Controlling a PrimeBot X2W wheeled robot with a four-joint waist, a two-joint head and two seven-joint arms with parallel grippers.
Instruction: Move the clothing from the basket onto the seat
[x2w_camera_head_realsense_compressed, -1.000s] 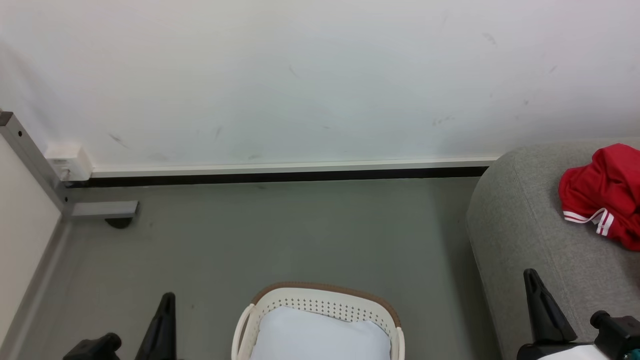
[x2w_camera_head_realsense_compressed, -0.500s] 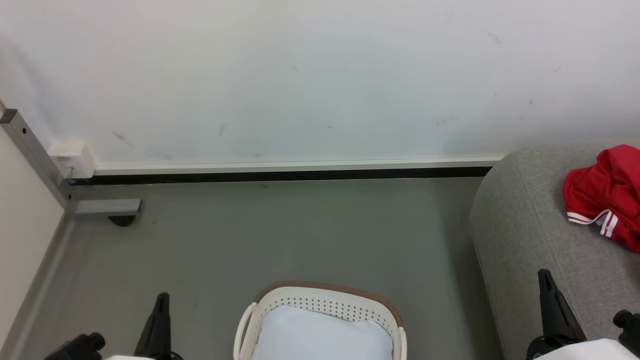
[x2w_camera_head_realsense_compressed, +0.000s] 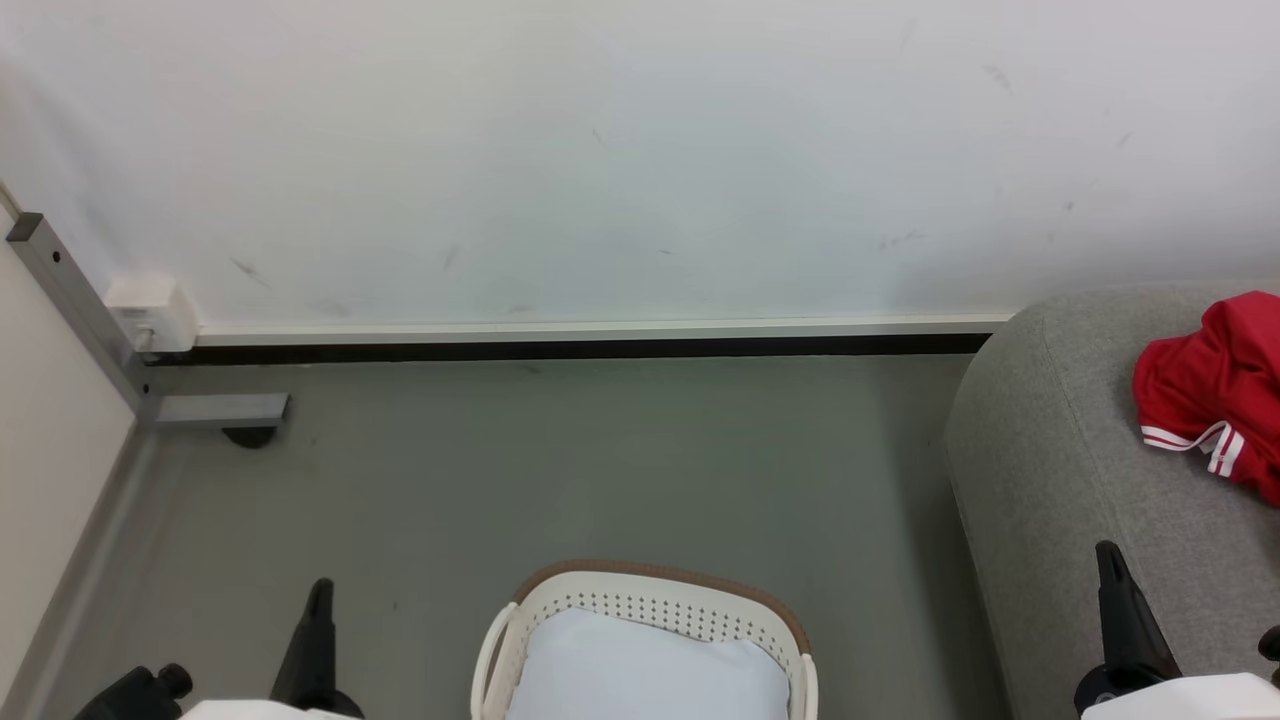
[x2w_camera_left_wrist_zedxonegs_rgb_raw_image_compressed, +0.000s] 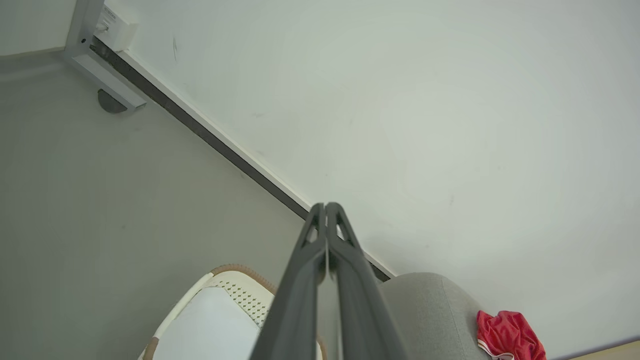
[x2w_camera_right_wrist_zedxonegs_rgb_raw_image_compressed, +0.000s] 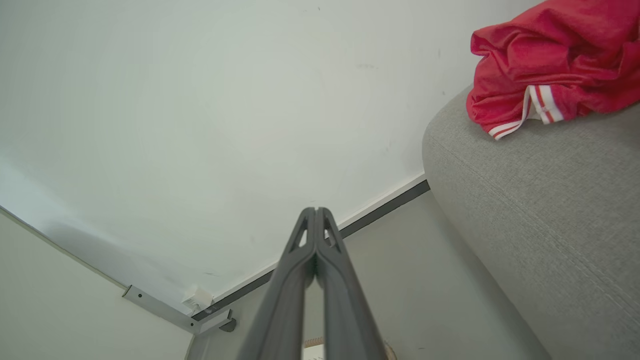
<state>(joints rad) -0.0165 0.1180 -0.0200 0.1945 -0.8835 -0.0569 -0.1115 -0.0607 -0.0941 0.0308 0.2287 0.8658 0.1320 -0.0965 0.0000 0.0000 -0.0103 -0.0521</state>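
Dark fingers of left gripper and right gripper are pressed together, holding nothing. Basket at 6 o'clock, pale pad inside (no red visible). Seat at 4 o'clock, clothing bunched on it at 3 o'clock. Risks: a passing arm nudges the loose heap floorward; the basket's near part is cropped, so a garment could go unnoticed.

One basket, one pale pad, one grey seat, one red clothing heap — garment count unclear
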